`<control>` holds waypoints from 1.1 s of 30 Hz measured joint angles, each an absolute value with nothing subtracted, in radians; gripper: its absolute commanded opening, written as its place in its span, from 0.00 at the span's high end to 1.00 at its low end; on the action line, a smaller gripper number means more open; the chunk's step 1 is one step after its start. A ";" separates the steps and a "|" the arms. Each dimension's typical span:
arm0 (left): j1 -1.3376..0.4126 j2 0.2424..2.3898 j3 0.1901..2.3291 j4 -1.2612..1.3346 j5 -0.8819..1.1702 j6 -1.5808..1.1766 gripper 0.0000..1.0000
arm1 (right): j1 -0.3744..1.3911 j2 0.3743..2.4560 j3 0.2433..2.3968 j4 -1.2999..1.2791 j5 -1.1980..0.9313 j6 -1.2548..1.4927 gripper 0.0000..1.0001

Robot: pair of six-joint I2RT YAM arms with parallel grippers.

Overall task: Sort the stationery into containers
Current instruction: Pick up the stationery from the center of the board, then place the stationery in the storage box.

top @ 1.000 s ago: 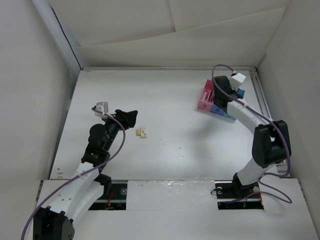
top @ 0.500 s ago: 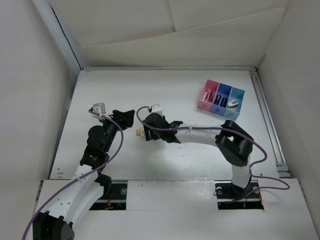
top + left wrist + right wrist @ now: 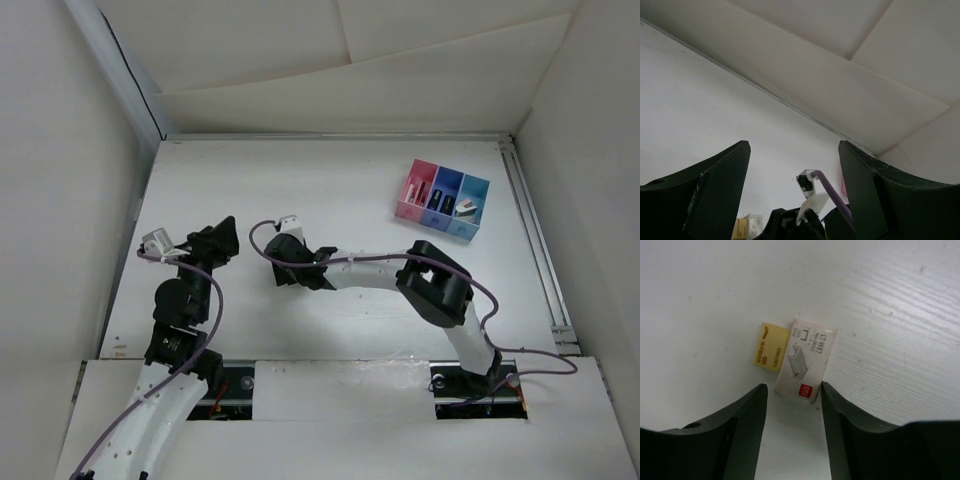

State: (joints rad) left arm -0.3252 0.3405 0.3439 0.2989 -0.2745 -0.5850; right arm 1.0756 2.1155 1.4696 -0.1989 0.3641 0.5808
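Far right on the table (image 3: 350, 180), the three-bin tray (image 3: 404, 210) holds dark sticks (image 3: 420, 190) and a pale block (image 3: 465, 207). Left gripper (image 3: 794, 145) and right gripper (image 3: 792, 390) both gape wide, empty.

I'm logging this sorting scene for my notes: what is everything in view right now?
Tray: one; pink, dark blue and light blue bins; far right of the table.
Pieces: several, dark and pale; in the bins.
Eraser: one, yellow; mid-table, against the box.
Box: one, white, printed; beside the eraser.
Table: one, white.
Left gripper: black, open, empty, on the left.
Right gripper: black, open, over the box.
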 measured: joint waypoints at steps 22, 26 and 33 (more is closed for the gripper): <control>-0.325 0.580 0.344 0.325 -0.180 -0.588 0.30 | 0.591 1.673 1.256 -0.215 0.557 0.601 0.86; -0.326 0.667 0.354 0.328 -0.122 -0.580 0.31 | 0.291 1.570 1.234 -0.208 0.595 0.602 0.86; -0.326 0.679 0.359 0.357 -0.078 -0.577 0.31 | 0.113 1.573 1.145 -0.249 0.592 0.622 0.86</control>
State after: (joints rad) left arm -0.3256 0.6788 0.3592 0.3573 -0.0780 -0.5766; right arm 0.1131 1.5734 1.1454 -0.2489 0.5919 0.6220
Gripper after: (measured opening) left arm 0.687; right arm 0.396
